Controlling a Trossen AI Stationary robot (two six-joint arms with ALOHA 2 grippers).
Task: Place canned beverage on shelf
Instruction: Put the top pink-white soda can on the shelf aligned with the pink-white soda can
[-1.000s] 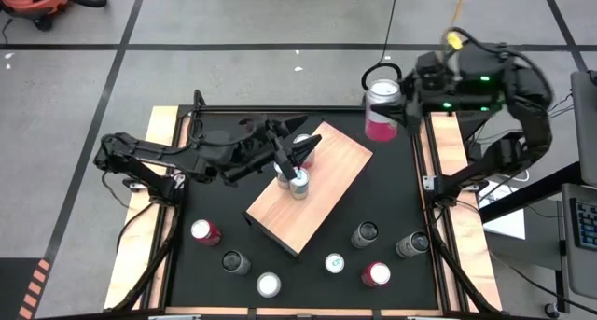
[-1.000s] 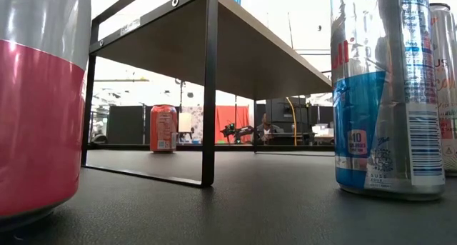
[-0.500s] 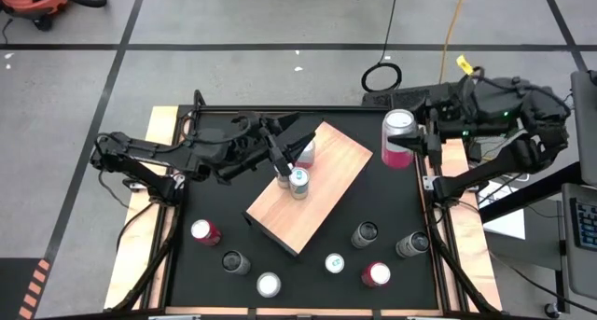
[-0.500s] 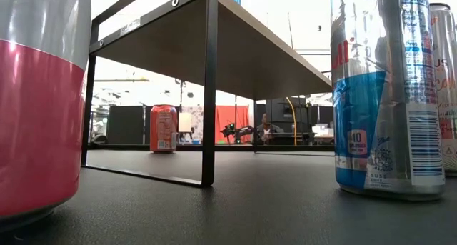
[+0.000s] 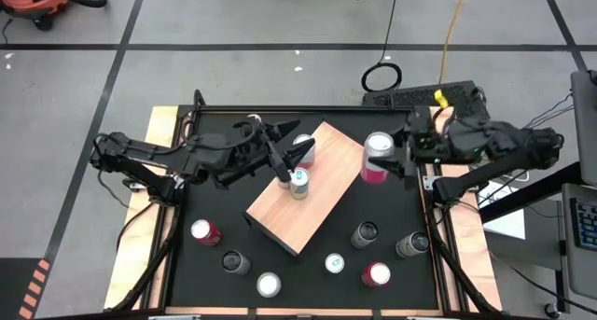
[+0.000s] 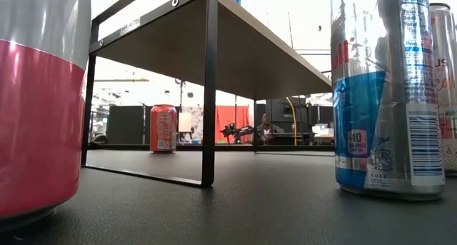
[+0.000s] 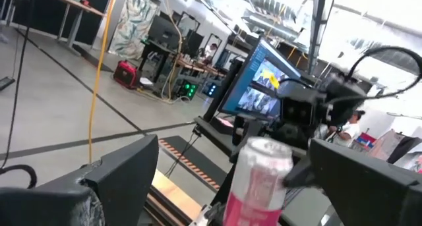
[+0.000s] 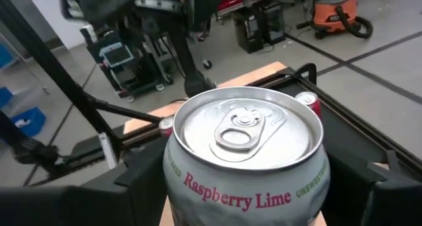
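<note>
With the right gripper (image 5: 390,159) clamped on the raspberry lime can (image 5: 377,159) beside the right-of-centre edge of the shelf (image 5: 308,187), a low approach risks striking that edge, or crowding the cans under the open left gripper (image 5: 289,158).

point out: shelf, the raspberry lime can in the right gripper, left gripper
shelf (image 5: 322,191): high view, bare wood of the board's middle.
raspberry lime can (image 8: 245,128): right wrist view, pull tab on the lid.
left gripper (image 5: 291,159): high view, between the fingertips.
</note>
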